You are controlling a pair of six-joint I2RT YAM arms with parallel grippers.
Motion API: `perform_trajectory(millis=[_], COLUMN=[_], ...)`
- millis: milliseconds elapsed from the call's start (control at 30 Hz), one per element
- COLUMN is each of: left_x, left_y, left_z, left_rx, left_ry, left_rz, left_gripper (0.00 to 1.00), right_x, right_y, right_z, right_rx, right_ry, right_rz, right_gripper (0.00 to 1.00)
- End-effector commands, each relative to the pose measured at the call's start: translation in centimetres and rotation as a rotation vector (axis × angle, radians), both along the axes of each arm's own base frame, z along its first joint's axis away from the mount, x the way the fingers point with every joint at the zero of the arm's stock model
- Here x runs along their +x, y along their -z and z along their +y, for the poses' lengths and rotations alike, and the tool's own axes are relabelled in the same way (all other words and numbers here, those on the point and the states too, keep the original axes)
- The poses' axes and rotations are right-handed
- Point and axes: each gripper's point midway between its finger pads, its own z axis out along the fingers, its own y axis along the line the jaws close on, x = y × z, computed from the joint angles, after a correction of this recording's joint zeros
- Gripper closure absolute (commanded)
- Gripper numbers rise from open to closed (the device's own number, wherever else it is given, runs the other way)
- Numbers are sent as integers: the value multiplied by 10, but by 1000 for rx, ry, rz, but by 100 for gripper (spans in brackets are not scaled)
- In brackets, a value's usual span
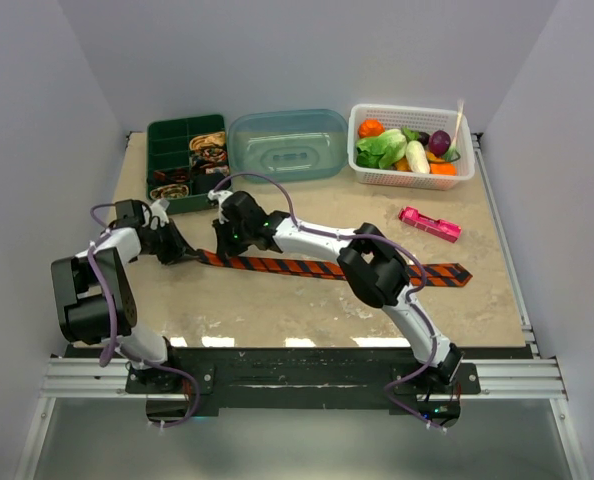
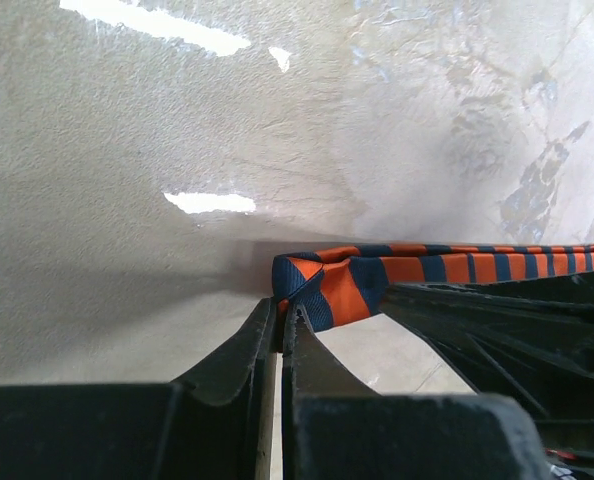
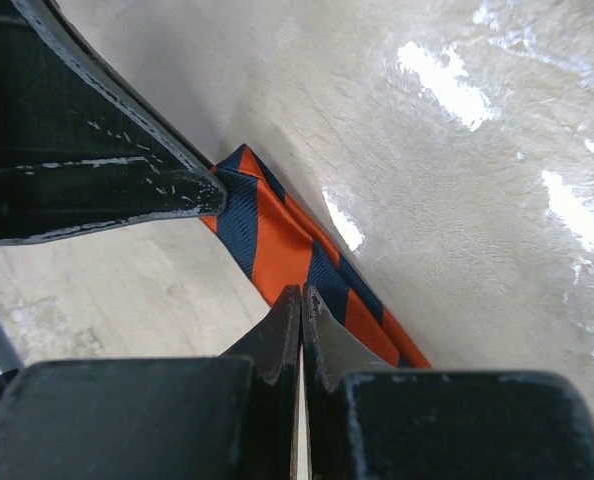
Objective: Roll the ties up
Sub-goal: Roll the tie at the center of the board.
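Grey walls, glossy beige tabletop

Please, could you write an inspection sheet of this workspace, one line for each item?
Surface: beige table, with bright glare patches near the front edge.
Job's things: orange striped tie lies stretched out, its left end folded over; coiled ties sit in the green box.
Clutter: clear tub; white basket of toy vegetables; pink gadget.
Grippers: left hand and right hand are both shut, tips at the tie's left end; a pinch cannot be confirmed.
Cables: purple cables loop along both arms.
Surroundings: white walls; nothing else seen.
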Motion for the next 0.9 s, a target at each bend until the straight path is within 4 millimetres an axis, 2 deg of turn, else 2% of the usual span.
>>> perform_trajectory(millis=[0,200,467,500,867], left_x=[11,14,17,16,23], left_y=[-23,-37,-42,-44,-60], left_z=[-1,-8,-23,-24,-48], left_rx=[26,35,17,15,0], left_ry=[32,46,85,86,140], left_rz=[-108,-143,-156,-158,-194], left_gripper=[100,100,100,100,100], right_x=[3,0,4,4,1], right_y=[-40,-22,-8,-1,14], right_z=[6,12,16,15,14], right_rx=[95,91,86,71,63], right_ry=[14,-2,17,20,31], right_rz=[-21,13,27,38,64], right_gripper=[100,100,100,100,100])
